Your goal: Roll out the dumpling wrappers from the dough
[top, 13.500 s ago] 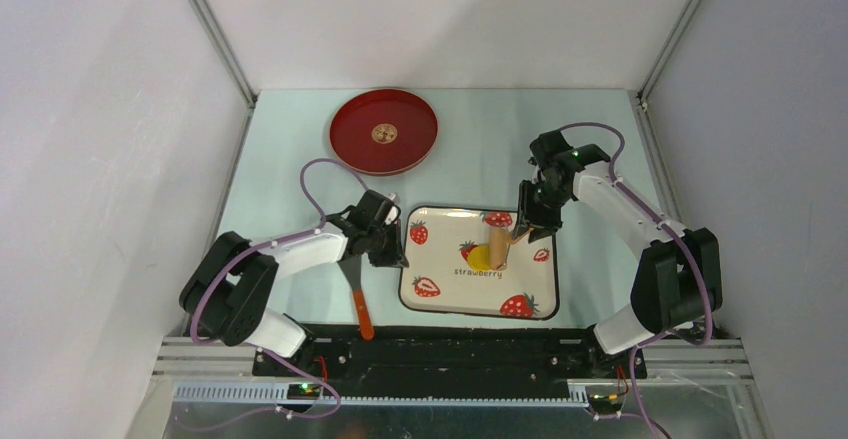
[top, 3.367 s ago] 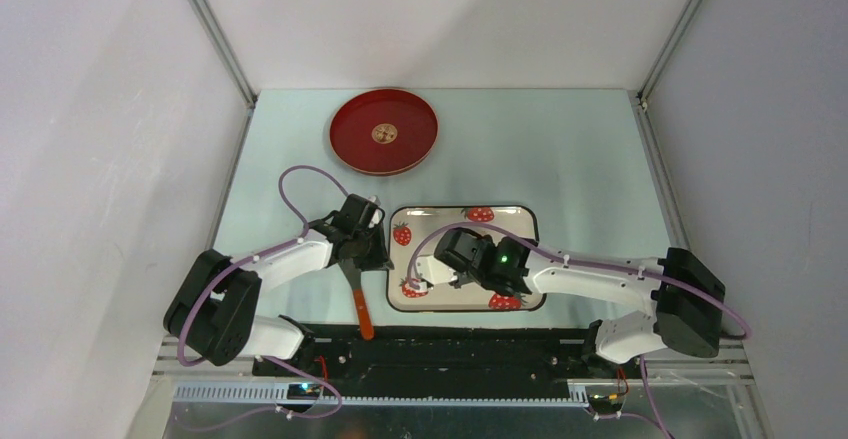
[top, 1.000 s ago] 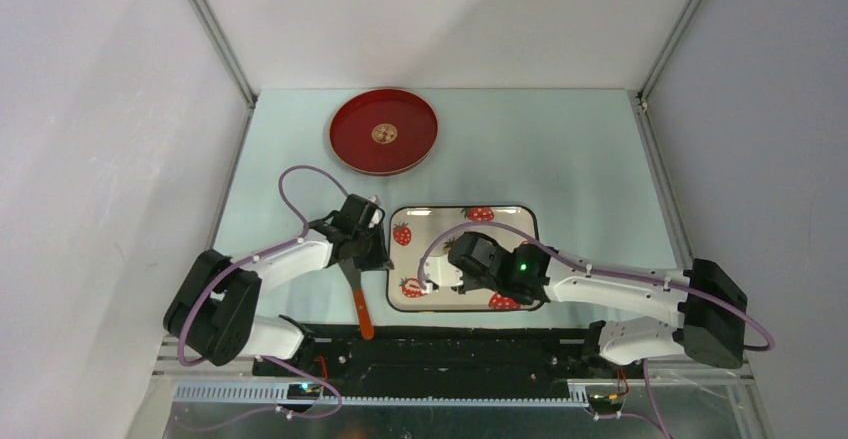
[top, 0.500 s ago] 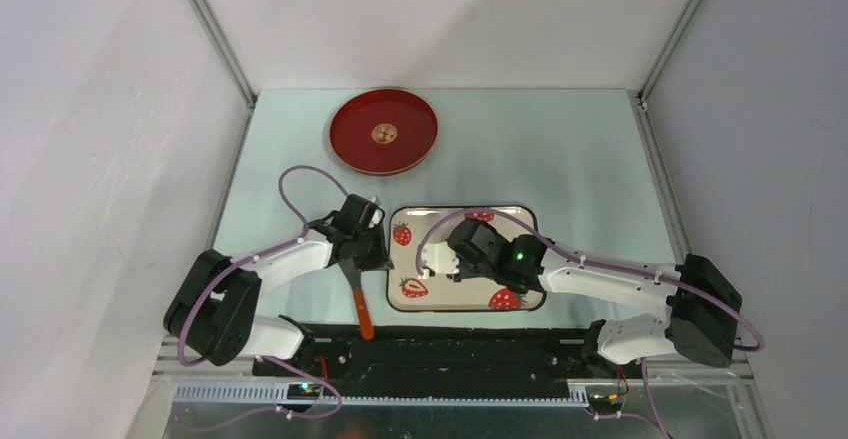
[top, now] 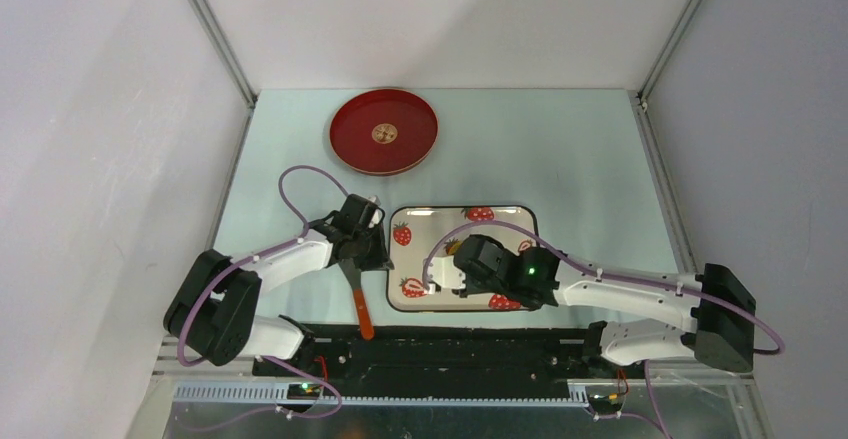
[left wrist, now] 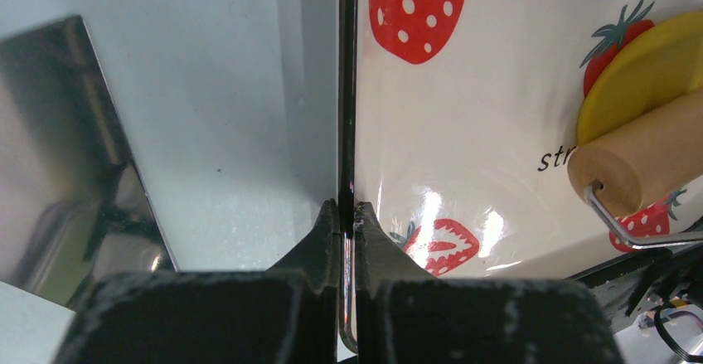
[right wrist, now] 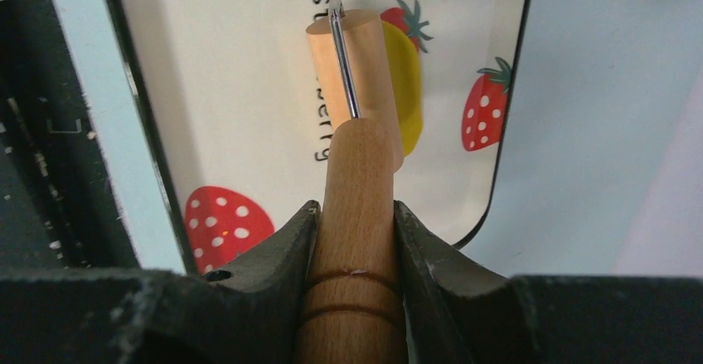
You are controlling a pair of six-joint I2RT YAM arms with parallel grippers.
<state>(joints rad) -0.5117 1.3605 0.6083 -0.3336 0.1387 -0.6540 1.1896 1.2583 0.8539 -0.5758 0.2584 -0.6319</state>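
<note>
Dough [right wrist: 409, 90], yellow, a part-flattened patch on strawberry tray [top: 460, 209] at mid near edge of counter, under wooden roller [right wrist: 369, 82]; right gripper [right wrist: 354, 215] pinching roller handle, left gripper [left wrist: 346, 215] nipping tray rim; flattening judged underway, discs unformed, red plate [top: 350, 149] far-left

walls [top: 450, 19]: plain white panels | table [top: 580, 159]: pale mint top | corner posts [top: 213, 34]: grey metal | light: soft and even overall

bright even light, soft shadows, white glare on the glossy tray [left wrist: 431, 205], blurry near fingers [left wrist: 317, 246]
</note>
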